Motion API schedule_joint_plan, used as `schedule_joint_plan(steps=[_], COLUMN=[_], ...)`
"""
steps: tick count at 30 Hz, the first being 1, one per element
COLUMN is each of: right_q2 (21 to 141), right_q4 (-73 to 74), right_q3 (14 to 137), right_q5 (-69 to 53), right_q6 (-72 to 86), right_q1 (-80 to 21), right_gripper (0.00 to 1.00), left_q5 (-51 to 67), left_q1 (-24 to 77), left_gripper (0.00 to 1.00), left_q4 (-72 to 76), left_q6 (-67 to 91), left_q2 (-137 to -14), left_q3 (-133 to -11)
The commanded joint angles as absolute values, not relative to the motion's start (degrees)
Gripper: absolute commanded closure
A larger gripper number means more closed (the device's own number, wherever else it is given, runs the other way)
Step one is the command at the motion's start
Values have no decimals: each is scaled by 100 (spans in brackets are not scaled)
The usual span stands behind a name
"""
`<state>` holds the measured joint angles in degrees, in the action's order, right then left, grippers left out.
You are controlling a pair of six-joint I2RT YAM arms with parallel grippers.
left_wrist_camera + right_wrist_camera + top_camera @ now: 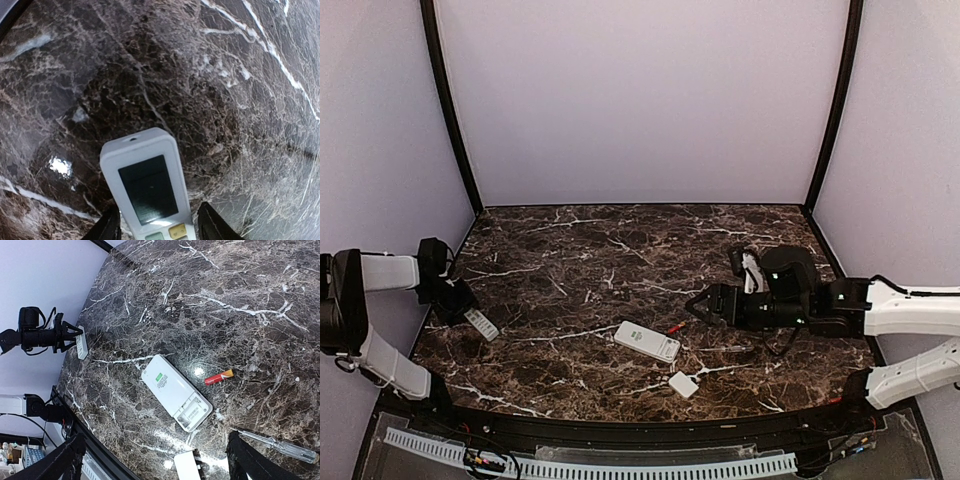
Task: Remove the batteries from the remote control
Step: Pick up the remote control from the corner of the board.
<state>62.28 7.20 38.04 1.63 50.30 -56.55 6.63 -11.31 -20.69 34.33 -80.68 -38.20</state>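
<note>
White on dark marble [620, 230], a second remote [145, 185], batteries unseen, sits between the left gripper's [157, 227] half-spread, unclamped jaws, while the centre remote [647, 341] lies face-down, bay empty, one red battery [675, 327] just beside it, the right gripper [698, 305] wide and empty-handed.

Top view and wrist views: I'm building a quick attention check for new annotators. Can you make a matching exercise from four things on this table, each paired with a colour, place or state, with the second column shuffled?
Things
1. loose battery
2. screwdriver
3. small white cover
4. screen-up remote

Descriptions
A. nearest the front edge of the table
B. between the fingers of the left gripper
C. red with a yellowish end
D. see-through handle

Pairs: 1-C, 2-D, 3-A, 4-B
</note>
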Motion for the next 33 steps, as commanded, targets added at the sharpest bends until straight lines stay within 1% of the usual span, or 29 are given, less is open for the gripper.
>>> schedule_joint_plan(steps=[1, 12, 13, 16, 18, 23, 29, 33], right_q2=[5924, 5400, 5353, 5194, 5110, 4955, 4960, 5055], right_q4=[731, 1038, 1027, 1025, 1021, 1038, 978, 920], right_q3=[3630, 3397, 3363, 3283, 3254, 3212, 3147, 3180], right_q5=[447, 811, 823, 888, 928, 1005, 1016, 964], right_q6=[5197, 5360, 5388, 5433, 5449, 5461, 5506, 5502], right_q1=[-5623, -5609, -5615, -5616, -5615, -5614, -5609, -5611], right_gripper=[4, 4, 4, 4, 4, 4, 4, 4], left_q5=[750, 943, 950, 1018, 1048, 1114, 1624, 1434], left_q1=[-1219, -1378, -1384, -1391, -1389, -1392, -1365, -1145], left_gripper=[50, 50, 51, 59, 61, 65, 69, 69], left_q4=[-1968, -1928, -1926, -1918, -1920, -1960, -1729, -1805], left_q6=[3367, 3320, 3317, 3301, 3283, 3259, 3227, 3230], left_q2=[-8175, -8383, -8384, -8324, -8226, -7945, -7565, -7459], left_q3=[-3773, -3797, -3801, -3801, -3793, -3759, -3469, -3477])
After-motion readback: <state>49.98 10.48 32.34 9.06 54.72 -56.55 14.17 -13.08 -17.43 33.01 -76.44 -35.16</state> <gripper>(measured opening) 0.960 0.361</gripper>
